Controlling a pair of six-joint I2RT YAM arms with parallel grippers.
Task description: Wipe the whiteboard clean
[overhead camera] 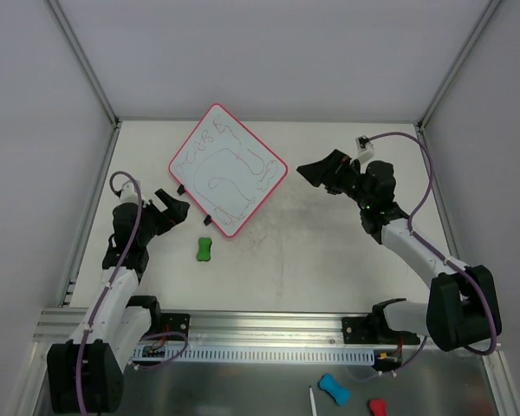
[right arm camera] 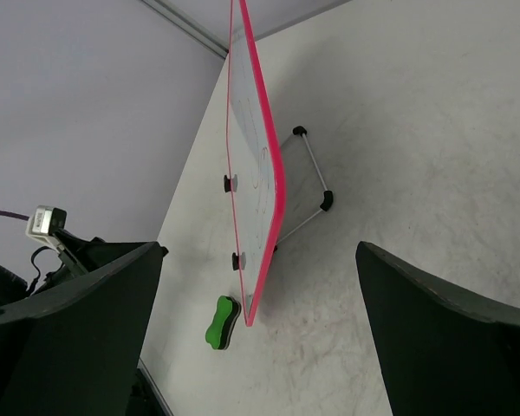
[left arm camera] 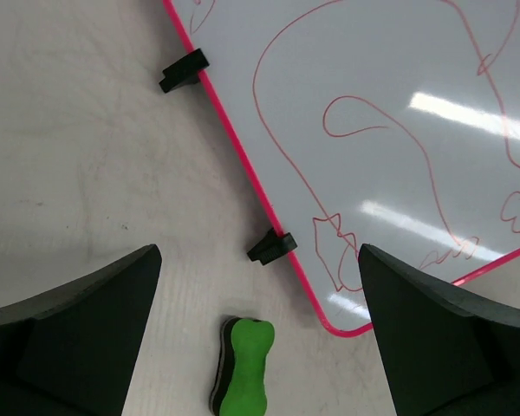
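Note:
The whiteboard (overhead camera: 228, 169) is white with a pink-red rim and thin red scribbles; it leans tilted at the middle back of the table. In the left wrist view the whiteboard (left arm camera: 399, 130) fills the upper right. The right wrist view shows the whiteboard (right arm camera: 253, 173) nearly edge-on. A green eraser (overhead camera: 204, 250) lies on the table just in front of the board's near corner. My left gripper (overhead camera: 172, 208) hovers open left of the board, above and behind the eraser (left arm camera: 243, 368), holding nothing. To the board's right, my right gripper (overhead camera: 316, 171) is open and empty, apart from the board.
Two black clips (left arm camera: 184, 71) (left arm camera: 273, 247) sit on the board's left rim. A wire stand (right arm camera: 316, 182) props the board from behind. Walls with metal posts (overhead camera: 87, 65) enclose the table. Below the front rail lie a blue eraser (overhead camera: 333, 388), a red one (overhead camera: 377, 406) and a white pen (overhead camera: 313, 403).

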